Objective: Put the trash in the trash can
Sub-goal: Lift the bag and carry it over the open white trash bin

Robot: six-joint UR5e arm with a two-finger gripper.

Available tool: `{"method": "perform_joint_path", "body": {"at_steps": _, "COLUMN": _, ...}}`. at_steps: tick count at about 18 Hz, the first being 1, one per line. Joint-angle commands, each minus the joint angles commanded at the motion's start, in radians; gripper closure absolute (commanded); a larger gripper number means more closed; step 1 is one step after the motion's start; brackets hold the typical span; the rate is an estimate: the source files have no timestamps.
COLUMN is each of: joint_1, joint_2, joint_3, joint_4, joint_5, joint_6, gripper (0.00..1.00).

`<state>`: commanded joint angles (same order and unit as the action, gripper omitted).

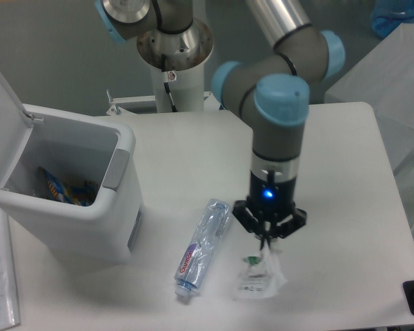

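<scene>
Now gripper (268, 241) pinching wrapper (259, 277), bottle (202, 247) just beside

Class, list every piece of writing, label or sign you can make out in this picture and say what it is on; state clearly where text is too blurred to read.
Bottle: purple-red label with white lettering, too blurred to read.
Wrapper hanging from the gripper: dark print and a small green mark, too small to read.
Robot base: small red-and-white sticker, unreadable.
Trash can: no writing visible.
</scene>
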<state>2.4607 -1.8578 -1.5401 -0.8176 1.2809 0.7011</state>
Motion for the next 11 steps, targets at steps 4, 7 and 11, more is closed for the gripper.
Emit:
{"method": "perform_joint_path", "body": {"at_steps": 4, "joint_1": -0.058, "joint_2": 0.06, "joint_3": 0.0, "joint_4": 0.0, "joint_5": 0.0, "joint_6": -0.057, "gripper": 1.0}}
{"method": "perform_joint_path", "body": {"at_steps": 7, "joint_1": -0.091, "joint_2": 0.106, "joint_3": -0.012, "joint_4": 0.0, "joint_5": -0.002, "joint_6": -0.075, "gripper": 1.0}}
{"method": "perform_joint_path", "body": {"at_steps": 11, "joint_1": -0.106, "joint_2": 0.215, "joint_3": -0.092, "joint_4": 0.0, "joint_5": -0.05, "joint_6": -0.074, "gripper": 1.0}}
